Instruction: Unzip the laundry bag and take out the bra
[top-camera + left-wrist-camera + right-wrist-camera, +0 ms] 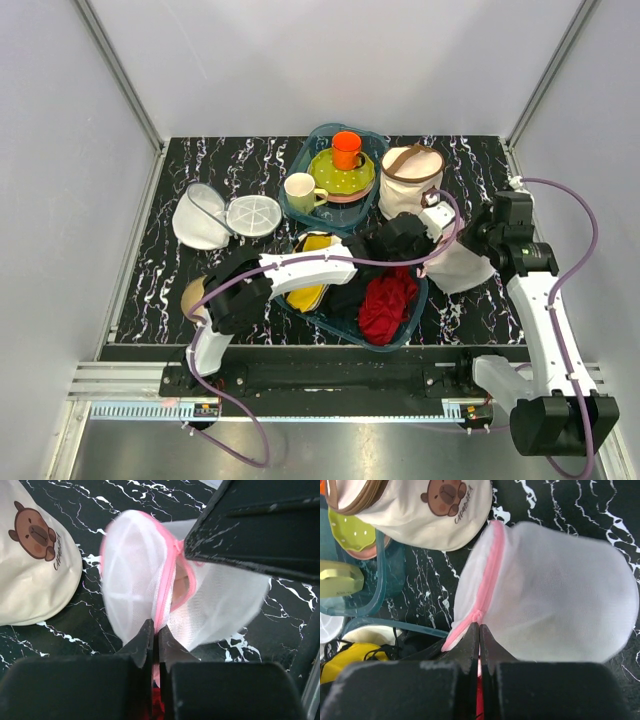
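Observation:
The laundry bag [462, 266], a white mesh pouch with pink zip trim, lies right of the teal tray. In the left wrist view the laundry bag [132, 575] fills the middle, and my left gripper [156, 630] is shut on its pink zip trim. A short gap in the zip shows a bit of pale pink, the bra [181, 587], otherwise hidden inside. My right gripper [480, 628] is shut on the pink zip trim of the laundry bag [555, 595] [441, 238]. From above, the left gripper [428, 250] and right gripper meet at the bag's left end.
A cream basket with a bear print [410, 180] stands just behind the bag. A teal tray [412, 318] holding a red cloth [388, 305] and a yellow item lies to its left. Another tray with dishes [340, 175], a plain white mesh pouch [200, 218] and a disc [252, 215] sit further left.

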Controlling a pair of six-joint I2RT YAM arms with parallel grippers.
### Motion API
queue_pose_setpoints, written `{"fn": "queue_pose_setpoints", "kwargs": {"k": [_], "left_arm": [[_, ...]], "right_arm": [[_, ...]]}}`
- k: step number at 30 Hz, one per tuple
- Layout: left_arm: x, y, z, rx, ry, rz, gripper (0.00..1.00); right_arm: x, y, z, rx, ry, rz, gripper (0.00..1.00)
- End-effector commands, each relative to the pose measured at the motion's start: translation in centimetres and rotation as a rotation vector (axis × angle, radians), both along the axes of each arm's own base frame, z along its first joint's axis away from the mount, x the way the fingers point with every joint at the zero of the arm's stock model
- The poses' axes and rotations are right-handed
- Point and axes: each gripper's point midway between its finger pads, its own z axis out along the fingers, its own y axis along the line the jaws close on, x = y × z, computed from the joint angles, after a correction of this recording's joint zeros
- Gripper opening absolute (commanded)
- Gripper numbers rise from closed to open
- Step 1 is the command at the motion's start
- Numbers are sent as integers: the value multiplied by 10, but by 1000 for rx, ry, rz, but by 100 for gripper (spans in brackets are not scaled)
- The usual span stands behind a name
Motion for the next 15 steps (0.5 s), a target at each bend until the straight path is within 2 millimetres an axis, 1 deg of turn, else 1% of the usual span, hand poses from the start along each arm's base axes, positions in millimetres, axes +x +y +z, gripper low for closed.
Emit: {"fn": "queue_pose_setpoints", "kwargs": {"k": [1, 3, 5, 6, 8, 9, 10, 11, 12, 13, 14, 15], "left_arm": [[7, -1, 52, -117, -58, 21, 0], [8, -1, 53, -126, -55, 16, 0], [14, -2, 57, -148, -50, 10, 0], [16, -4, 58, -160, -47, 4, 0], [22, -10, 56, -173, -39, -11, 0], [25, -15, 67, -191, -52, -14, 0], [24, -17, 67, -186, -46, -36, 0], [26, -20, 62, -173, -49, -43, 0], [28, -22, 68, -186, -57, -45, 0], [36, -20, 68, -191, -56, -33, 0], [40, -21, 63, -196, -30, -29, 4], [44, -23, 62, -200, -10, -35, 30]], "right_arm": [[-2, -15, 12, 8, -51, -56, 0], [-5, -24, 14, 1, -60, -89, 0], [-9, -31, 14, -7, -57, -117, 0], [-12, -39, 11, -21, -53, -140, 0], [-15, -45, 3, -29, -34, -164, 0], [-17, -49, -3, -24, -20, -182, 0], [-19, -50, -5, -16, -15, -188, 0], [-20, -49, -6, -10, -15, -190, 0], [-22, -48, -3, -6, -31, -188, 0], [-23, -48, -2, -5, -37, -186, 0], [-24, -48, 0, -6, -42, -184, 0], [-25, -47, 2, -7, -45, -182, 0]]}}
